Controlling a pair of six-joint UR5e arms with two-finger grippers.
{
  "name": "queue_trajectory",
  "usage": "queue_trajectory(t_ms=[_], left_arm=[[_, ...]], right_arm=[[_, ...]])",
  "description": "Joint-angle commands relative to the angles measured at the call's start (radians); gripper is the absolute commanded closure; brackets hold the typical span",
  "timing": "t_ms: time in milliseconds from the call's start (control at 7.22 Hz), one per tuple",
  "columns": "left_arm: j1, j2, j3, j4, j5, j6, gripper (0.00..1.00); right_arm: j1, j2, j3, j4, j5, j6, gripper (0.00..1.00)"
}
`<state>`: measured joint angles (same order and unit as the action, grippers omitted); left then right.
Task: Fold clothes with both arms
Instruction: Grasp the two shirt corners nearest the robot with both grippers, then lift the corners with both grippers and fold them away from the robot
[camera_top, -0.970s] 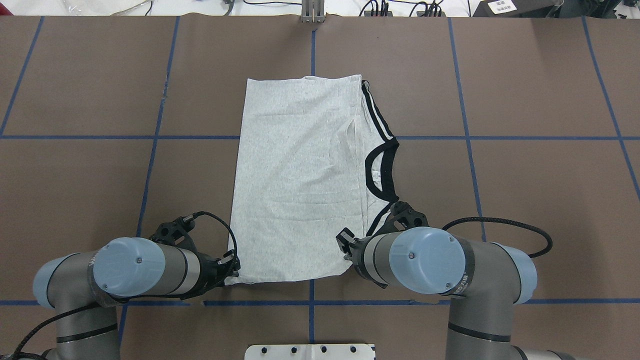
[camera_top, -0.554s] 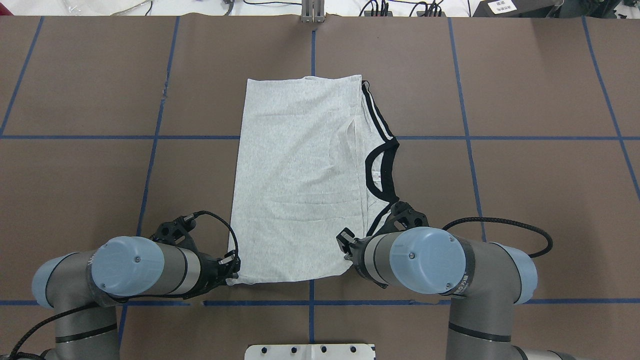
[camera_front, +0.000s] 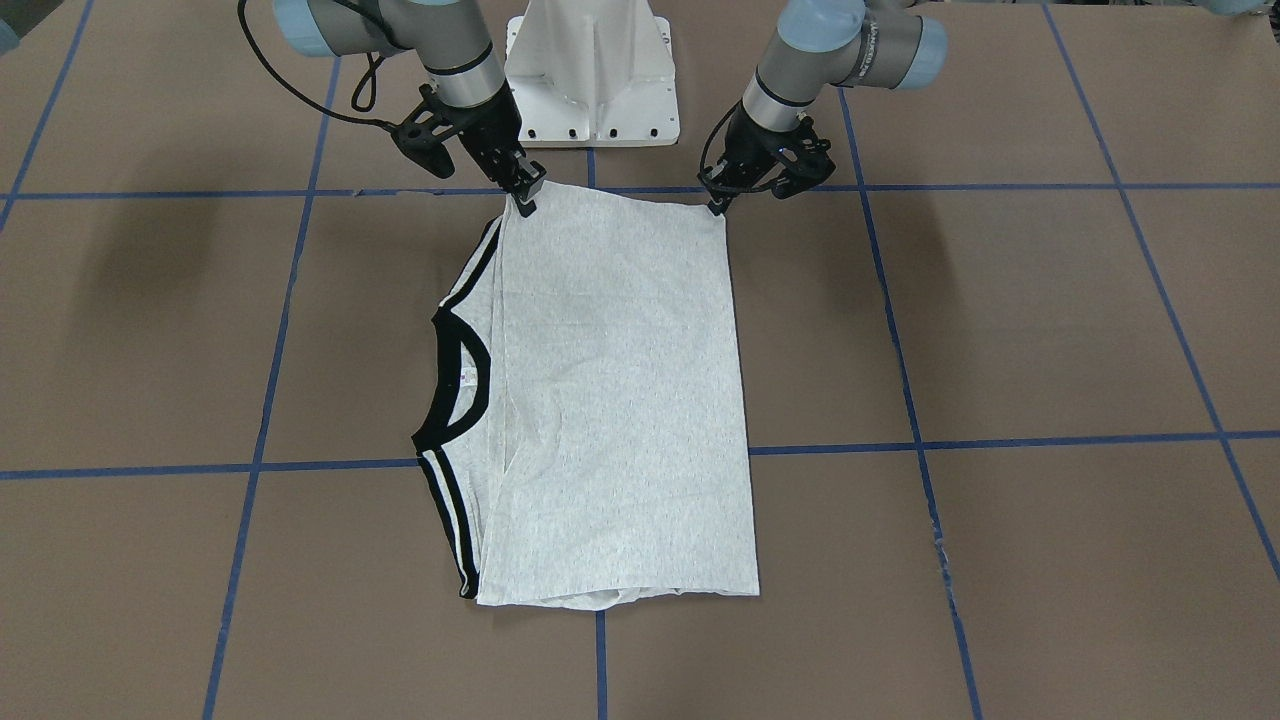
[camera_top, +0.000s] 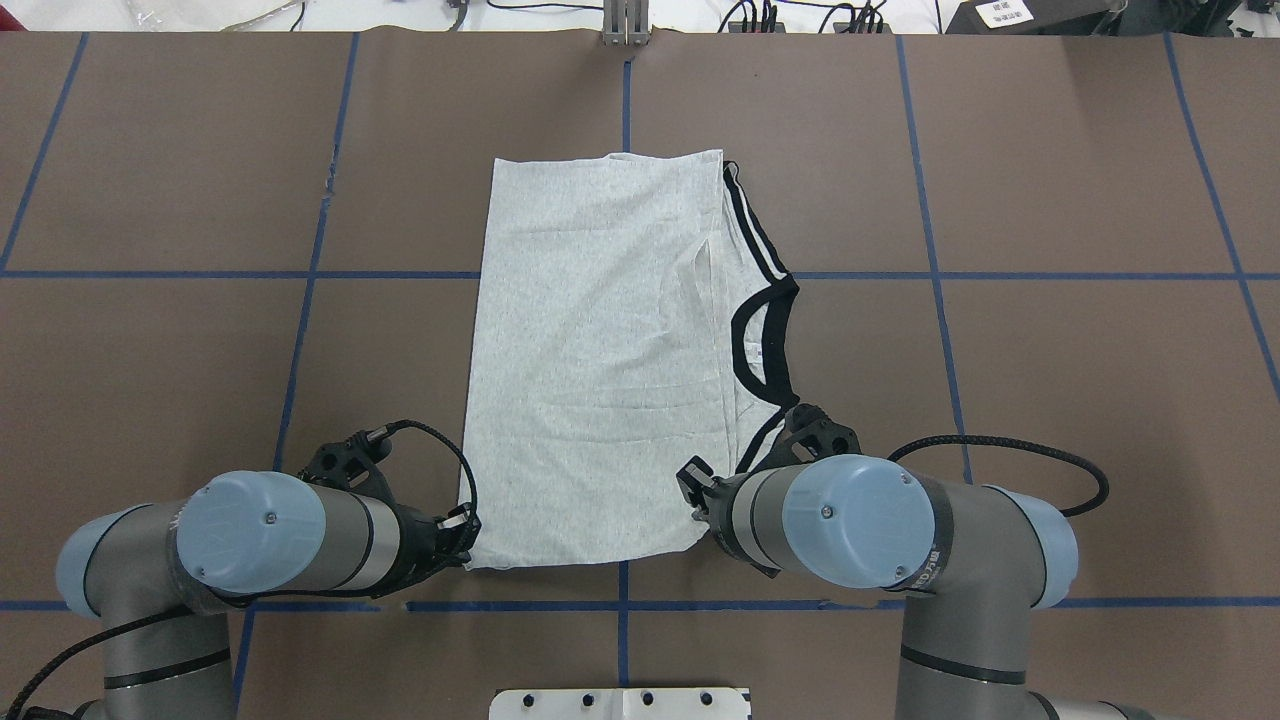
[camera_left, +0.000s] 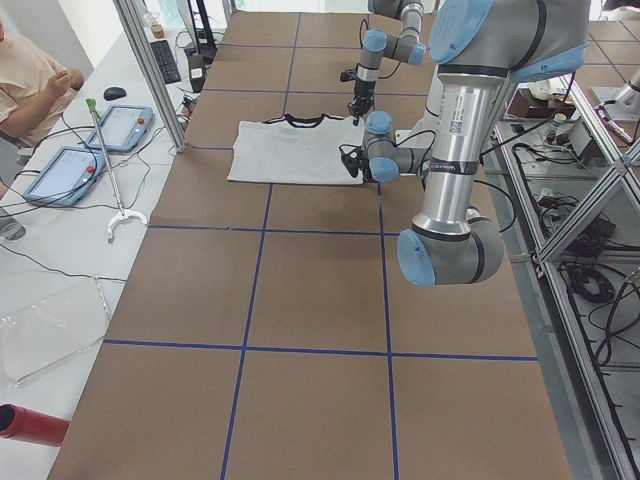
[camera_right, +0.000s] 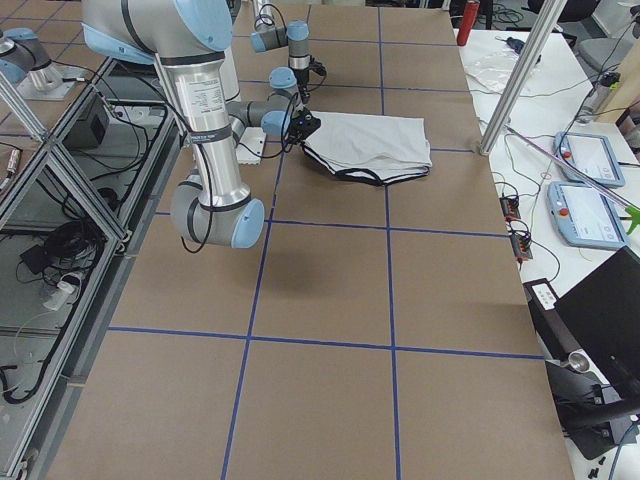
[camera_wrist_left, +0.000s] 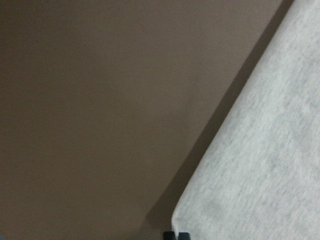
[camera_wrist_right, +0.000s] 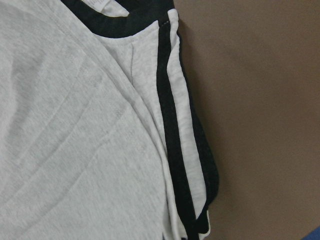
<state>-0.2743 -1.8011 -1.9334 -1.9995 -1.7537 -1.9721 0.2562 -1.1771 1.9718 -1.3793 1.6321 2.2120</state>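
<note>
T-shirt on brown, blue-taped tabletop

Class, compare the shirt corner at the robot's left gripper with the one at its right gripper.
The corner at the left gripper is plain grey with a clean edge; the corner at the right gripper shows a black-striped shoulder. The left side runs straight; the right side bulges out at the black collar. Both corners belong to the same short edge of the T-shirt.
</note>
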Motion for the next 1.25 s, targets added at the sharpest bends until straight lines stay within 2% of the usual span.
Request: queue_trajectory(t_ms=[0, 277, 416, 554, 693, 832, 1109], left_arm=[[0.0, 0.0, -0.095, 0.052, -0.018, -0.001, 1.0], [0.0, -0.003, -0.346, 0.227, -0.098, -0.019, 1.0], [0.0, -0.01, -0.411, 0.26, -0.115, -0.045, 1.0], [-0.005, -0.017, -0.415, 0.261, -0.118, -0.045, 1.0], [-0.064, -0.018, -0.386, 0.278, -0.116, -0.025, 1.0], [-0.163, -0.062, -0.348, 0.294, -0.118, 0.049, 1.0], [-0.313, -0.2, -0.169, 0.323, -0.116, 0.185, 1.0]], right_arm=[[0.0, -0.044, 0.062, -0.001, 0.0, 0.002, 1.0], [-0.055, -0.116, 0.155, 0.0, 0.002, 0.073, 1.0], [-0.084, -0.134, 0.227, -0.003, 0.002, 0.157, 1.0], [-0.083, -0.16, 0.307, -0.003, 0.002, 0.166, 1.0], [-0.059, -0.147, 0.305, -0.003, 0.003, 0.166, 1.0], [0.015, -0.116, 0.273, -0.004, 0.012, 0.154, 1.0], [0.209, 0.067, 0.065, -0.041, 0.163, 0.137, 1.0]])
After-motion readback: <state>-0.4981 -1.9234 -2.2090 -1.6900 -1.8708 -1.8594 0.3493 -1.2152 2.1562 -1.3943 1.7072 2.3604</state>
